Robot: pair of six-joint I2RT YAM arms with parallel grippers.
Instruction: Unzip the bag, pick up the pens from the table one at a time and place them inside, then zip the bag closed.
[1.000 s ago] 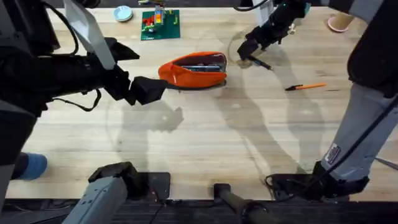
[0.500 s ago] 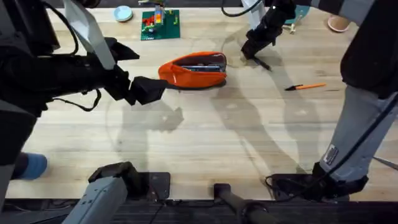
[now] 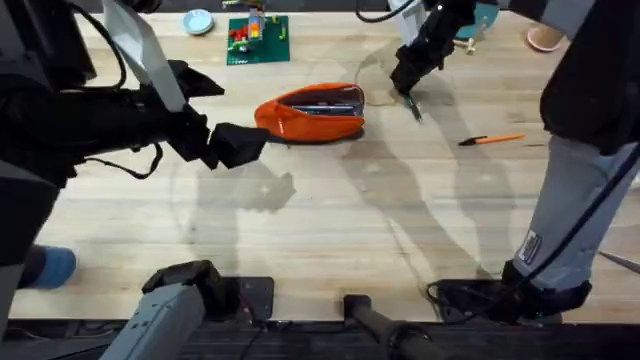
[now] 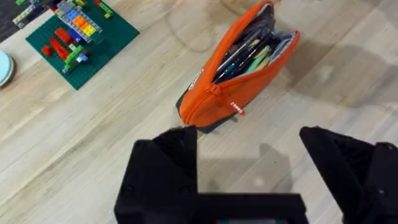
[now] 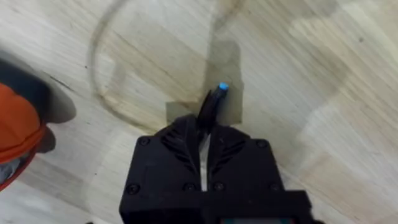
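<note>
Right end effector (image 5: 203, 140) pinches the black pen (image 5: 211, 106), its barrel mostly hidden. Left end effector (image 4: 249, 168) spread beside the unzipped bag (image 4: 239, 74); contents indistinct.

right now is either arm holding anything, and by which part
The right gripper has its fingers shut on the slim black pen, near one end; the blue-tipped end sticks out. The left gripper is open, empty.

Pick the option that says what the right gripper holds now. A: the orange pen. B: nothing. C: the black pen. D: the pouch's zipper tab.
C: the right gripper has its jaws shut on the black pen, still low beside the open bag, while the orange pen lies on the table.
</note>
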